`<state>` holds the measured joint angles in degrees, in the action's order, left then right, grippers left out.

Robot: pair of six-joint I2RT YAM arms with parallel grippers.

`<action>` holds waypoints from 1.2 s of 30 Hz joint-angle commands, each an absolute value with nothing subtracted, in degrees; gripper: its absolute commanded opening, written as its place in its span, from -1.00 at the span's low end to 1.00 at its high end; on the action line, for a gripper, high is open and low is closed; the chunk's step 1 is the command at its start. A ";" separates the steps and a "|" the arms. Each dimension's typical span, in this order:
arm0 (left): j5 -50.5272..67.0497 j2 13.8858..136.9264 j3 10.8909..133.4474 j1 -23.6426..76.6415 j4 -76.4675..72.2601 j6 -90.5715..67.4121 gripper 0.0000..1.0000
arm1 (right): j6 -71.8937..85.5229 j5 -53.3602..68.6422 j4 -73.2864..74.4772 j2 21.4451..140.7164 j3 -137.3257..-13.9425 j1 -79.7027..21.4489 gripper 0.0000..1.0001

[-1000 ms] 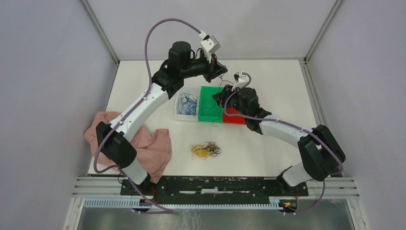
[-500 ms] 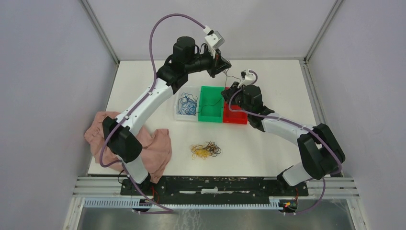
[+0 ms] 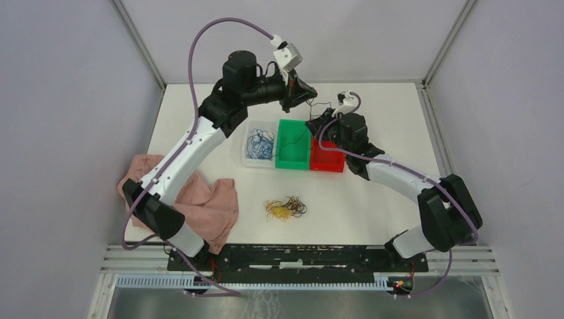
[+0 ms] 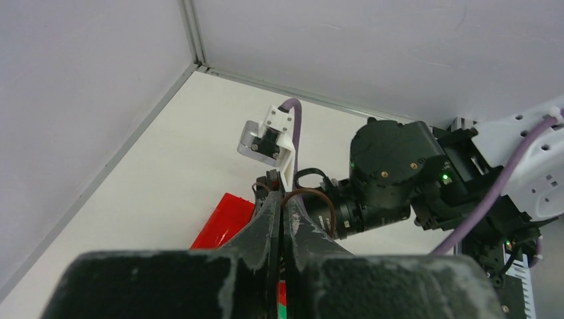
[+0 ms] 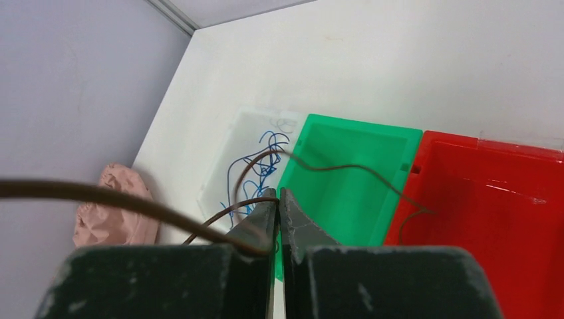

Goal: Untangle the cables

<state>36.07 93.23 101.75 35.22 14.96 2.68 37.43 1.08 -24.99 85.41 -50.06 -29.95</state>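
A tangle of yellow-orange and dark cables (image 3: 286, 208) lies on the white table in front of the bins. My left gripper (image 3: 306, 93) is raised behind the green bin, shut on a dark brown cable (image 4: 318, 197) that loops out of its tips (image 4: 280, 198). Just to its right and lower, above the red bin's back edge, my right gripper (image 3: 312, 126) is shut on a brown cable (image 5: 332, 168) at its tips (image 5: 278, 195). That wire arcs over the green bin and trails to the red bin. A thin dark cable (image 3: 324, 105) runs between the two grippers.
Three bins stand side by side: a clear one (image 3: 250, 154) holding blue cables (image 5: 261, 159), a green one (image 3: 293, 161) and a red one (image 3: 327, 166). A pink cloth (image 3: 206, 203) lies at the left, under the left arm. Enclosure walls rise close behind the grippers.
My right gripper has shut on the brown cable and moved back to the right, off the green bin. The left arm rose, then swung slightly left, still gripping its cable.
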 commanded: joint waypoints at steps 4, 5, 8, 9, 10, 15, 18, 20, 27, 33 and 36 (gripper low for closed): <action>36.97 86.65 99.84 36.06 15.27 5.35 -0.94 | 40.66 2.56 -28.24 79.91 -51.68 -29.77 -0.92; 37.73 86.63 100.69 36.14 15.30 5.08 -0.94 | 41.06 2.92 -28.20 79.40 -51.81 -29.77 -0.94; 39.20 86.56 103.05 36.54 15.39 4.33 -0.94 | 42.38 4.31 -28.44 77.75 -52.44 -29.75 -0.99; 39.35 86.45 103.31 36.68 15.38 4.35 -0.94 | 42.62 4.60 -28.41 77.25 -52.71 -29.71 -0.99; 39.26 86.23 103.31 36.80 15.38 4.46 -0.94 | 42.63 4.72 -28.21 76.85 -53.05 -29.73 -1.00; 37.96 84.92 100.12 36.91 15.11 5.47 -0.94 | 41.19 3.68 -25.19 76.21 -53.74 -29.75 -0.99; 37.71 84.55 98.23 36.93 14.37 5.62 -0.94 | 41.25 2.13 -25.09 76.75 -52.08 -29.73 -0.99; 37.62 84.80 97.71 36.91 13.94 5.41 -0.94 | 41.30 1.94 -26.10 77.68 -51.08 -29.75 -0.99; 38.69 88.23 99.54 36.92 12.19 2.11 -0.94 | 38.30 -5.88 -23.90 78.58 -48.86 -29.43 -0.99; 38.81 89.29 98.62 36.92 10.41 1.03 -0.94 | 33.06 -8.59 -21.60 76.84 -48.00 -28.92 -0.99; 38.12 88.29 95.80 36.82 10.15 1.13 -0.94 | 30.91 -9.00 -20.41 77.18 -48.46 -28.96 -0.99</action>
<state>37.63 89.67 97.38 36.73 13.87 2.85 35.40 -6.42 -20.40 78.85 -47.75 -29.12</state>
